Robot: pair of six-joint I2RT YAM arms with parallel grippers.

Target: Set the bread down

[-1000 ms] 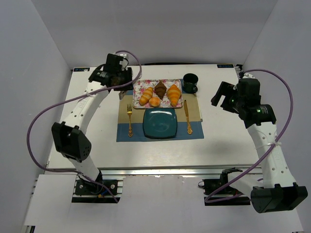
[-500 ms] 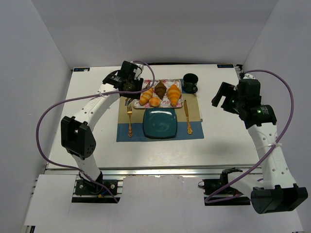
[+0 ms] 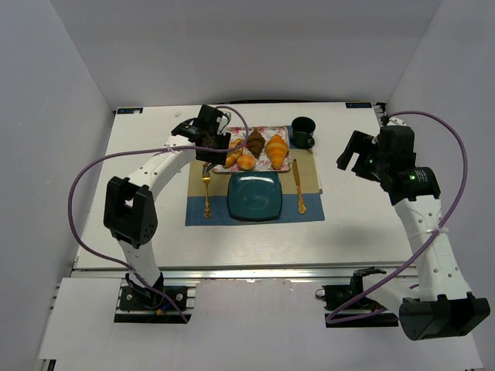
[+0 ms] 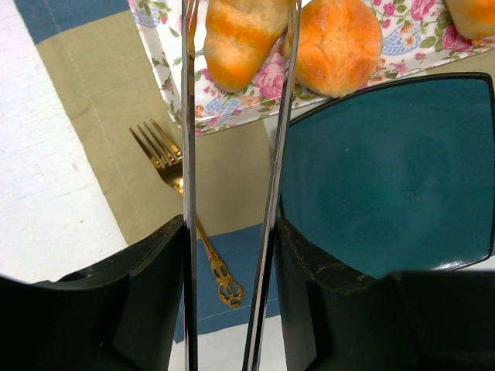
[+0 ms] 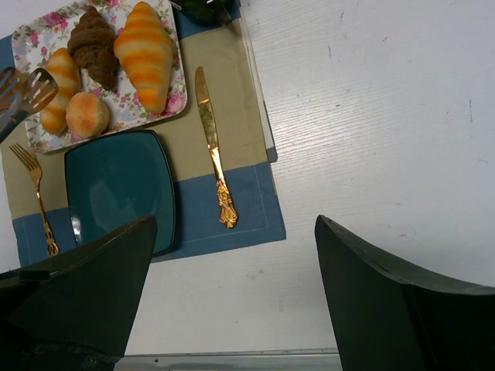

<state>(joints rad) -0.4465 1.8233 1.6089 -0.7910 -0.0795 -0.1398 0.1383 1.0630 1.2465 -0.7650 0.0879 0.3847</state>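
The bread lies on a floral tray point(image 3: 267, 129): a striped elongated roll point(image 3: 232, 152) point(image 4: 236, 35) point(image 5: 62, 77) and a round bun point(image 3: 246, 161) point(image 4: 336, 42) point(image 5: 87, 114). My left gripper point(image 3: 213, 143) point(image 4: 232, 232) is shut on metal tongs point(image 4: 188, 154). Their two arms run forward and straddle the roll's near end; the tips point(image 5: 19, 91) sit at the tray's left edge. Whether they touch the roll I cannot tell. A teal square plate point(image 3: 254, 195) point(image 4: 387, 170) point(image 5: 116, 189) sits in front of the tray. My right gripper point(image 3: 360, 154) point(image 5: 236, 263) hangs open over bare table at the right.
On the tray also lie a dark chocolate croissant point(image 3: 255, 142) point(image 5: 94, 45) and a ridged golden croissant point(image 3: 277, 150) point(image 5: 145, 54). A gold fork point(image 3: 206, 191) point(image 4: 182, 185) and gold knife point(image 3: 298, 187) point(image 5: 213, 151) flank the plate on a blue-and-tan placemat point(image 3: 309, 212). A dark cup point(image 3: 302, 132) stands behind.
My left arm has swung right from the table's back left, bringing the tongs over the left end of the tray and around the roll. The right arm has stayed still.
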